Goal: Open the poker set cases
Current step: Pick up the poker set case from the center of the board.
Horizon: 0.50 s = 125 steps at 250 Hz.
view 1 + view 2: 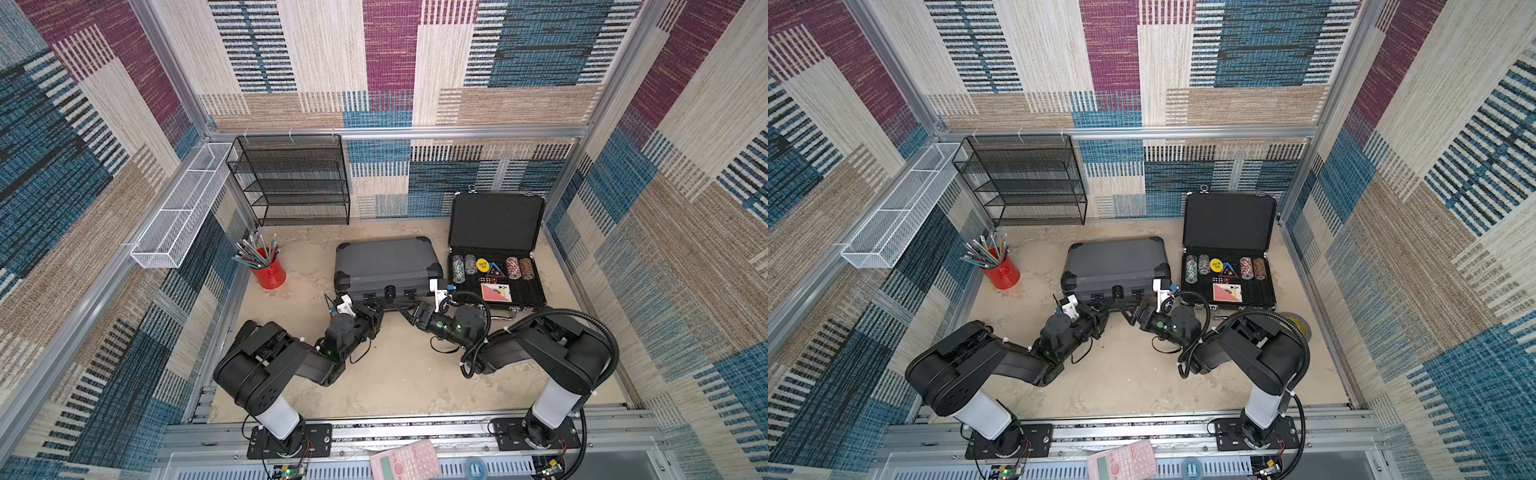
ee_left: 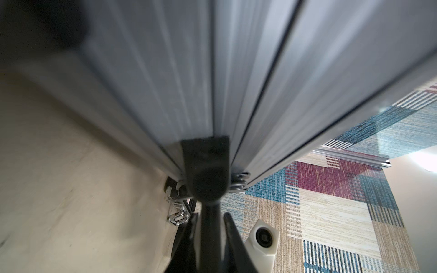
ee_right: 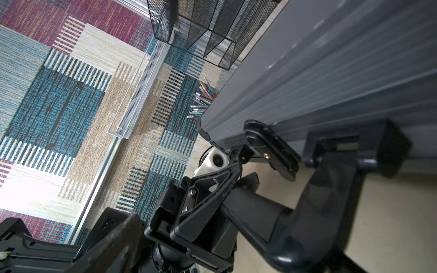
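Worktop (image 1: 395, 374): both poker cases on it, side by side, near but not touching. Black case (image 1: 496, 220) to the right, already open, lid upright, chips (image 1: 513, 268) in the foam tray, so that one's done. Grey case (image 1: 384, 259) at ctr, flat, lid down, not yet open. That's the job in hand.

Left arm (image 1: 266, 361) and right arm (image 1: 557, 345) both reach to the grey case's front edge, either side of the centre latch (image 1: 390, 291). L jaws closed, tips at the case front; can't tell if they grip the hardware there or just press on it. R jaws spread wide, holding nothing, one finger (image 3: 331, 189) up against the case front by the centre latch.

Risks, as I judge them:
- Case sits loose on the worktop. A push on the latch w/o bracing → it slides back or skews, and the tips slip off.
- Latch not fully freed → lid lifts crooked, binds, or the whole case tips up.
- L tips shut at the case front = narrow contact; poss. slip off it.
- Both jaws close together at the front: they cd collide, esp. w/ R spread wide.
- A skew to the right cd nudge the black case and spill chips.
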Motion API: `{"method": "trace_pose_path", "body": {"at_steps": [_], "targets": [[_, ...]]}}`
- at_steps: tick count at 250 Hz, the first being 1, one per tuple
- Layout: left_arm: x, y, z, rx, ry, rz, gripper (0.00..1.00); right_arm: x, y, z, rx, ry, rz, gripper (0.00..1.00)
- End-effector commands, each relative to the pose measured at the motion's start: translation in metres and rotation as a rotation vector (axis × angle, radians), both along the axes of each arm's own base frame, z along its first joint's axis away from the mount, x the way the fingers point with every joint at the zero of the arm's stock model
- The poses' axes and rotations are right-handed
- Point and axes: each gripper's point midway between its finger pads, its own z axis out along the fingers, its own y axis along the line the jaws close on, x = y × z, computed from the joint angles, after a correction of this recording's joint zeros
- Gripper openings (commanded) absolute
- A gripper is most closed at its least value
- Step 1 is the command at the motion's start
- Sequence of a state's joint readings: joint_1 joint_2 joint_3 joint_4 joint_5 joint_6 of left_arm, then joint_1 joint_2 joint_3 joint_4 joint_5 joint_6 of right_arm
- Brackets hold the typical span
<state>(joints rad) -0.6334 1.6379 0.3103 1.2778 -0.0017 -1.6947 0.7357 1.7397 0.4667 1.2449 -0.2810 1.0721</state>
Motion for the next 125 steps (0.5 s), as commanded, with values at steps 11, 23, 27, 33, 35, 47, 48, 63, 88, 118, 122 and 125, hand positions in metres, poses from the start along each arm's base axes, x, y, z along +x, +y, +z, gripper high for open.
{"method": "trace_pose_path", "body": {"at_steps": [11,23,27,33,35,47,48,63,88,118,122,125], "targets": [[0.002,-0.003,0.036,-0.069,-0.126,-0.002,0.00,0.002,0.003,0.009,0.033,-0.034,0.007,1.00],[0.003,-0.004,0.039,-0.072,-0.133,-0.002,0.00,0.002,0.004,0.005,0.029,-0.028,0.009,1.00],[0.003,-0.004,0.039,-0.072,-0.134,-0.002,0.00,0.002,0.004,0.004,0.028,-0.025,0.010,1.00],[0.004,-0.005,0.040,-0.075,-0.135,-0.001,0.00,0.002,0.005,0.002,0.027,-0.022,0.014,0.99],[0.004,-0.005,0.040,-0.075,-0.134,-0.001,0.00,0.002,0.005,0.001,0.026,-0.019,0.015,1.00],[0.005,-0.005,0.040,-0.080,-0.133,-0.002,0.00,0.002,0.006,-0.002,0.027,-0.014,0.018,1.00],[0.005,-0.006,0.041,-0.081,-0.133,-0.003,0.00,0.002,0.006,-0.002,0.027,-0.013,0.017,1.00],[0.005,-0.006,0.041,-0.084,-0.130,-0.004,0.00,0.002,0.006,-0.004,0.027,-0.008,0.018,1.00],[0.005,-0.007,0.043,-0.094,-0.131,-0.004,0.00,0.004,0.007,-0.007,0.023,-0.006,0.016,1.00],[0.006,-0.009,0.049,-0.105,-0.141,-0.009,0.00,0.007,0.011,-0.008,0.022,-0.010,0.018,1.00],[0.006,-0.010,0.049,-0.108,-0.141,-0.012,0.00,0.008,0.012,-0.009,0.021,-0.010,0.018,0.99],[0.006,-0.010,0.049,-0.108,-0.141,-0.011,0.00,0.009,0.012,-0.009,0.022,-0.009,0.019,0.99]]}}
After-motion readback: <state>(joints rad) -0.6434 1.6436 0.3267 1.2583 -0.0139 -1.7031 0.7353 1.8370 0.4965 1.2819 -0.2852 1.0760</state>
